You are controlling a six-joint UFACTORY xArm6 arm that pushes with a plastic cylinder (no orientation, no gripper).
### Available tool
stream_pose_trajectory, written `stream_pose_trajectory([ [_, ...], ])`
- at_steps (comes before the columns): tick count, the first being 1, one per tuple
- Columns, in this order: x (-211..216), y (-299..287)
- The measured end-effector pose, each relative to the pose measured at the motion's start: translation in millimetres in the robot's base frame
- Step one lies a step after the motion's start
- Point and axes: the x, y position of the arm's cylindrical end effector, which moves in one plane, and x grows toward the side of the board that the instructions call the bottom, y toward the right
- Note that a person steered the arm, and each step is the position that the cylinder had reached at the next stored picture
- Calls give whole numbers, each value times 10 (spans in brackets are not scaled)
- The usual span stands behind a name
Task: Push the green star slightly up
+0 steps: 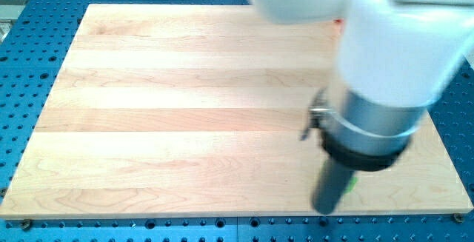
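I see my arm [385,64] coming in from the view's top right. It is big, white and blurry, with a grey ring and a black ring under it. It covers much of the right side of the worktop [185,109].

The worktop is a pale wooden board. It lies on a blue metal plate with many small holes [29,64].

Below the black ring the dark rod [331,186] goes down. This rod is my tool. It has no jaws, so it cannot open or close, and it holds nothing. My tip [324,210] is near the bottom edge of the board, toward the view's right.

Just to the right of the rod I see a tiny bit of green [352,183]. This must be the green star, but only a sliver peeks out. The rod and the black ring hide the rest, so I cannot make out its shape. The green bit is right beside the rod and a little higher in the view than my tip. I cannot tell if the rod touches it.

A tiny spot of red [339,23] shows at the edge of the arm near the view's top. It is too small for me to tell what it is.

A small metal part [315,116] sticks out on the left of the grey ring.
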Motion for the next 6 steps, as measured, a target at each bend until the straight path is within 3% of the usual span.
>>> stream_pose_trajectory([
  [1,-250,635],
  [2,-637,439],
  [4,-16,294],
  [5,-248,-155],
  [6,-700,-109],
])
